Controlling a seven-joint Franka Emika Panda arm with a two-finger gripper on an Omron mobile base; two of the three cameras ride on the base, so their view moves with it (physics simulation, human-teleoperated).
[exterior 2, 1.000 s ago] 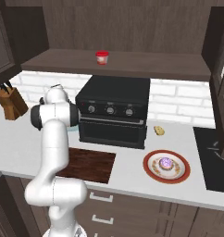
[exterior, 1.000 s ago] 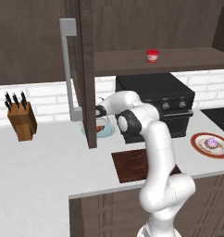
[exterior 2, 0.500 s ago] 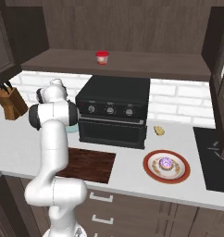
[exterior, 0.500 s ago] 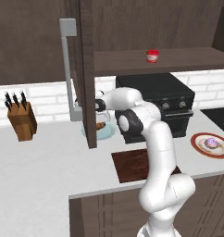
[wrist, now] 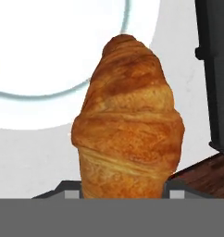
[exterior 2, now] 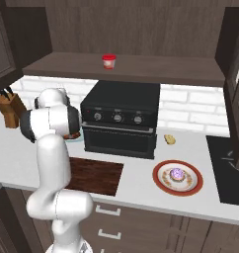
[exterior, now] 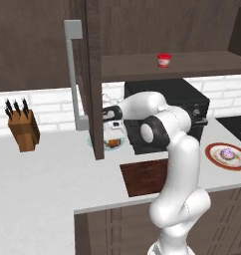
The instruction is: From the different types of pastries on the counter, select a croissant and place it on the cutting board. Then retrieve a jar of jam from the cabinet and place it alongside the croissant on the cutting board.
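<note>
Your gripper (wrist: 122,190) is pinching the croissant (wrist: 127,122): in the hand view the pastry stands between the two finger tips (wrist: 67,190), one at its 7 o'clock and one at its 5 o'clock, both pressed against its lower sides. Behind it, from 9 to 12 o'clock, you see the pale blue plate (wrist: 49,94) on the off-white counter (wrist: 30,162), and a corner of the cutting board (wrist: 208,173) at 4 o'clock beside the black oven (wrist: 215,69).

In the left base view the croissant (exterior: 113,143) shows as a small brown spot just past the open cabinet door (exterior: 87,74), over the plate (exterior: 95,144). The cutting board (exterior: 145,177) lies at its 5 o'clock, near the counter's front edge. The jar of jam (exterior: 164,60) sits on the cabinet shelf, at 1 o'clock from the croissant. In the right base view the pink-purple frosted pastry (exterior 2: 177,174) rests on a red-rimmed plate (exterior 2: 163,185), at 3 o'clock from the cutting board (exterior 2: 94,175)
</note>
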